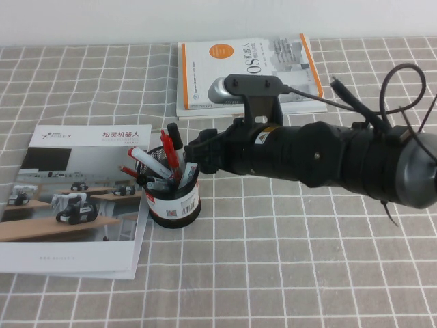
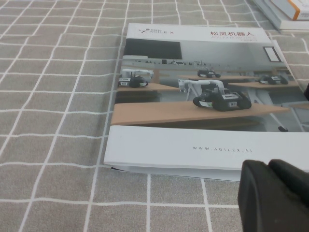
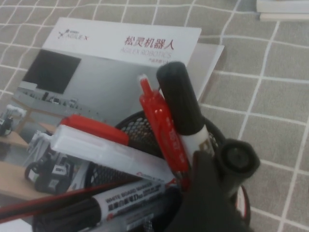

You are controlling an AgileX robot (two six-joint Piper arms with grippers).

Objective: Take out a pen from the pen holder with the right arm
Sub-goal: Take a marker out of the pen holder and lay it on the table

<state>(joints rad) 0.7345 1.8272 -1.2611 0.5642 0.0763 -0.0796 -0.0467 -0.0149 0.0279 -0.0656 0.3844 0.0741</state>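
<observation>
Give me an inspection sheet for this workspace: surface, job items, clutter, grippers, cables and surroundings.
Surface: grey checked tablecloth, flat, no spills seen.
Job's things: black mesh pen holder upright by the brochure's right edge; it holds a black marker, a red pen and more markers.
Clutter: AgileX brochure on the robot's left; book with an orange circle at the far edge.
Grippers: right gripper at the holder's rim among the pen tops; left gripper above the tablecloth near the brochure's corner.
Cables: black cable loops above the right arm.
Surroundings: white wall behind the table.
</observation>
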